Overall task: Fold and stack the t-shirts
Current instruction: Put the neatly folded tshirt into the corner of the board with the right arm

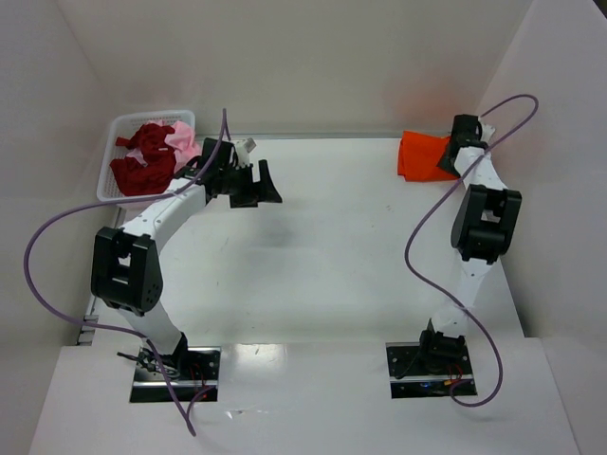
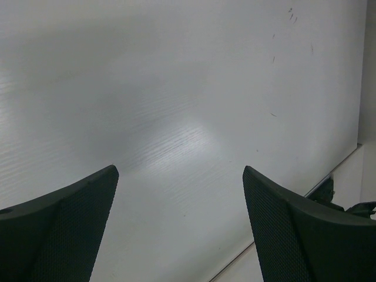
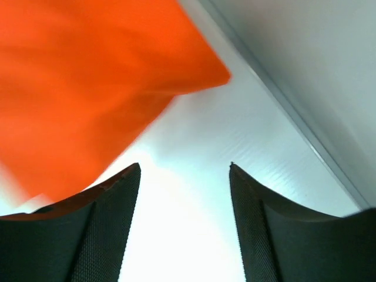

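Observation:
A folded bright orange t-shirt (image 1: 418, 154) lies at the table's far right corner; it fills the upper left of the right wrist view (image 3: 88, 82). My right gripper (image 1: 448, 161) hovers at its right edge, open and empty (image 3: 185, 170), with its left finger next to the cloth. A dark red t-shirt (image 1: 142, 158) and a pale pink t-shirt (image 1: 184, 142) lie crumpled in the white mesh basket (image 1: 112, 133) at the far left. My left gripper (image 1: 262, 185) is open and empty over bare table (image 2: 179, 170), right of the basket.
White walls enclose the table on the left, back and right. The right wall's base edge (image 3: 282, 100) runs close beside the orange shirt. The table's edge (image 2: 294, 211) shows in the left wrist view.

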Robot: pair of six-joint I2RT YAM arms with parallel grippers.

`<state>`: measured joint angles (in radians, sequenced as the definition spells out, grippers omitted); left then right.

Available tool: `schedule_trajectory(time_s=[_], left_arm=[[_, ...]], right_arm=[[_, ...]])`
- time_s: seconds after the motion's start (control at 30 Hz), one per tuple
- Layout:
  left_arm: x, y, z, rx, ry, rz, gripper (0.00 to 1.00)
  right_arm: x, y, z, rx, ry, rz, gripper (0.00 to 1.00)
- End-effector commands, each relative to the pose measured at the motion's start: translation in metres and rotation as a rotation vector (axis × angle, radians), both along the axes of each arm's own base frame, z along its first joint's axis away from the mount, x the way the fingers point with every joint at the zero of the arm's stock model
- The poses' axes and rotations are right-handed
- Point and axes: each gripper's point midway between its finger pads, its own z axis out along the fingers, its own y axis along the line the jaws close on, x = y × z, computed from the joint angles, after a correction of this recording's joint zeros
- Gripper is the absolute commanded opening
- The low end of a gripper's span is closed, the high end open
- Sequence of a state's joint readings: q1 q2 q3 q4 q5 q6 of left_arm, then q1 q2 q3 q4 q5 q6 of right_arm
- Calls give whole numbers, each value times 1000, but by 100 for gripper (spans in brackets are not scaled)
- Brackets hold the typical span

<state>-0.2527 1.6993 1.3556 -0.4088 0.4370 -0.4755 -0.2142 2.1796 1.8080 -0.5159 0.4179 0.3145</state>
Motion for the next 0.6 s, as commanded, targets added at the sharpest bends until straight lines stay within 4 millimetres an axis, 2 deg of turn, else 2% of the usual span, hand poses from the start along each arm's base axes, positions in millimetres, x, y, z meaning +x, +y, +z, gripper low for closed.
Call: schedule_trajectory(time_s=[0.0,0.03,0.07,0.17,0.2,0.23,0.27,0.3,0.33,0.37,0.43,0.57], left_arm=[[2,-9,42,-65,-112,-34,94],[3,-9,42,-59,-118,-41,94],[-1,-8,49,-59,-140,-47,94],[-7,-2,61,-46,-183,-36,94],[-11,0,57,-38,-178,-29,94],[-12,1,60,-36,-196,-35,94],[-15,3,65,-32,-212,-26,94],[-18,4,69,-33,-216,-25,94],[-24,6,65,-29,-202,-26,94],[-27,8,72,-26,-222,-16,94],[-36,12,74,-17,-217,-8,94],[-44,23,93,2,-279,34,96]], right_arm=[[24,30,157,28,-426,190,66],[23,34,161,33,-450,207,63],[27,36,183,18,-524,225,61],[38,38,190,15,-582,253,47],[40,29,173,-1,-547,212,44],[46,25,171,-5,-550,190,34],[49,20,165,-16,-539,169,30],[52,14,130,-10,-460,141,26],[54,4,128,-32,-449,83,22],[55,-1,115,-28,-428,45,16],[60,-8,80,-29,-372,9,15],[66,-20,35,-19,-286,-40,15]])
